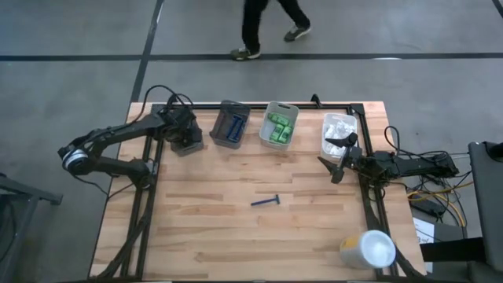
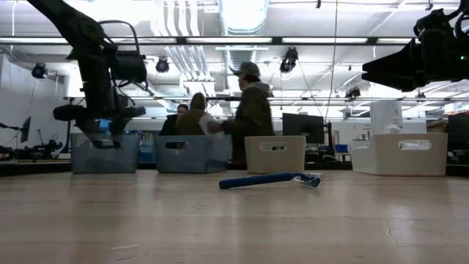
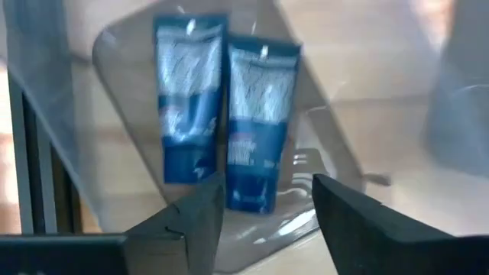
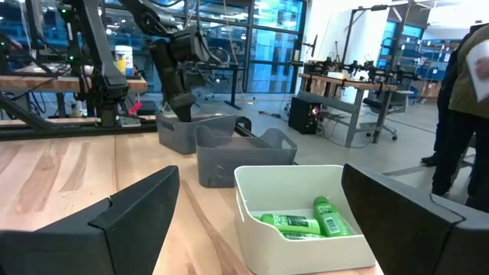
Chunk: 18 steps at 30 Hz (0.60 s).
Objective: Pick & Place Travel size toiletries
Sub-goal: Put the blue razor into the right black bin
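Toiletries sit sorted across a row of small plastic bins at the far edge of the pale wooden plank table [image 1: 236,236]. One dark blue thin-handled razor [image 1: 266,202] lies alone on the bare wood near the table's middle, well apart from every bin; in the low view it rests flat, its slim blue handle ending in a paler head [image 2: 310,179].

The left gripper [image 3: 263,210] hangs over the clear grey bin [image 1: 182,145] at the left end of the row, its two dark fingers parted with nothing between them. Past them, on the bin's floor, lie two blue squeeze tubes [image 3: 222,122] side by side, each with a whitish patterned upper panel and a deeper blue lower half.

Next along, the dark grey bin [image 1: 222,118] holds dark blue pieces [image 1: 234,130]. The pale off-white bin [image 1: 294,111] beside it holds bright green little bottles [image 1: 278,130]; in the right wrist view they lie on their sides with printed labels [image 4: 313,218]. The white bin [image 1: 323,135] at the right end holds white crinkly wrapped packets [image 1: 339,126].

The right gripper [image 1: 334,157] hovers just in front of that white bin, its fingers spread wide and empty.

A large white cup [image 1: 369,250] lies near the table's front right corner. A person [image 2: 253,110] in a cap stands behind the table, and the same person's legs [image 1: 267,27] show on the floor beyond it.
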Each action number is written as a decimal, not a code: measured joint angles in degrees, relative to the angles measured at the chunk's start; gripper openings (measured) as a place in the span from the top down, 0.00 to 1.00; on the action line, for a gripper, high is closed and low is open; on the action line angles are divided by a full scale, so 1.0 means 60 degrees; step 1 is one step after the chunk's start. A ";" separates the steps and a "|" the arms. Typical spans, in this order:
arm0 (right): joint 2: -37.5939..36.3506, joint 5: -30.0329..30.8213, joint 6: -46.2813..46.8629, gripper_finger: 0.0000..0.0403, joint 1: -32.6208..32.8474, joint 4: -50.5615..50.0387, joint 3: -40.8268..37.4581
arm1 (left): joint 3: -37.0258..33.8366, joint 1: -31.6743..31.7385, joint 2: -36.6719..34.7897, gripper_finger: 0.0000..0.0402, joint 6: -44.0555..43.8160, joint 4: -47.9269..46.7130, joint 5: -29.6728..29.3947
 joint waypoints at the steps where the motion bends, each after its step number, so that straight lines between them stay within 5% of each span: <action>1: -0.0003 0.0000 -0.0009 0.10 0.0000 0.0000 0.0000 | 0.0102 0.0001 -0.0007 0.49 0.0104 0.0005 -0.0001; 10: -0.0002 0.0000 -0.0022 0.10 0.0000 0.0000 0.0001 | 0.1064 0.0001 -0.0020 0.36 0.0772 -0.0051 0.0001; 18: -0.0002 0.0000 -0.0015 0.10 0.0000 0.0002 0.0000 | 0.2282 -0.0035 -0.0267 0.36 0.1263 -0.0148 -0.0800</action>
